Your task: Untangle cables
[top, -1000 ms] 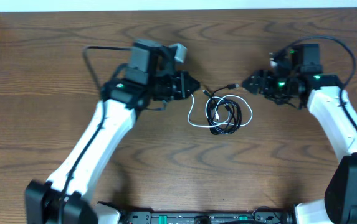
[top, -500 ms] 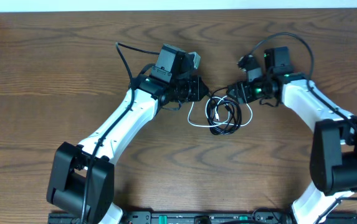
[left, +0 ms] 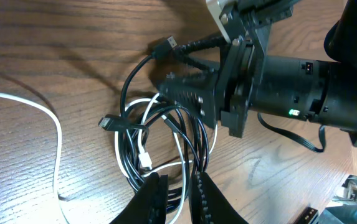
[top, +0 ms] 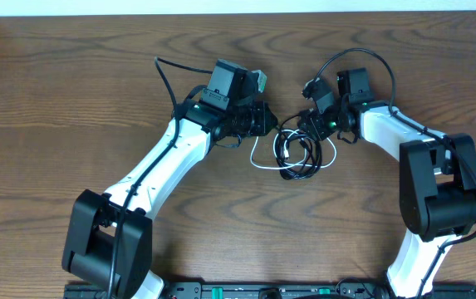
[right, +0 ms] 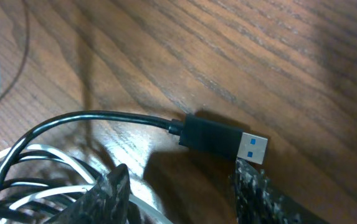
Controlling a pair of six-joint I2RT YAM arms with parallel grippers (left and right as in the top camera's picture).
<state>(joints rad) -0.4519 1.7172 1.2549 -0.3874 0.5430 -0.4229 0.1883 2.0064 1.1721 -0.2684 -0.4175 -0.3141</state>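
My right claw [right: 181,177] is sliding in to the cables [top: 300,156] and getting less wide as it comes; its fingers are still apart, holding nothing, with the black plug [right: 220,140] lying just in front of them; my left claw [left: 178,190] is waiting on the other side, narrow, with its tips empty, high above the cords; the cables are lying in a looped knot on the table [top: 55,83] between my claws; I think I am getting ready to pull the black end free.
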